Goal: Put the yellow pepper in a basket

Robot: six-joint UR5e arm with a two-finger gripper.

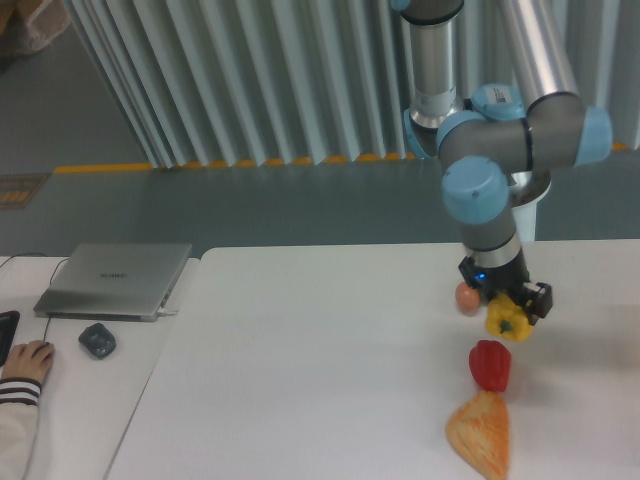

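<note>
The yellow pepper is small, glossy and lobed, and sits between the fingers of my gripper at the right of the white table. The gripper points down and is shut on the pepper. I cannot tell whether the pepper touches the table or hangs above it. No basket is in view.
A red pepper lies just in front of the yellow one, with a tan croissant-like pastry in front of that. A small orange-pink fruit sits left of the gripper. A laptop, a mouse and a person's hand are at the far left.
</note>
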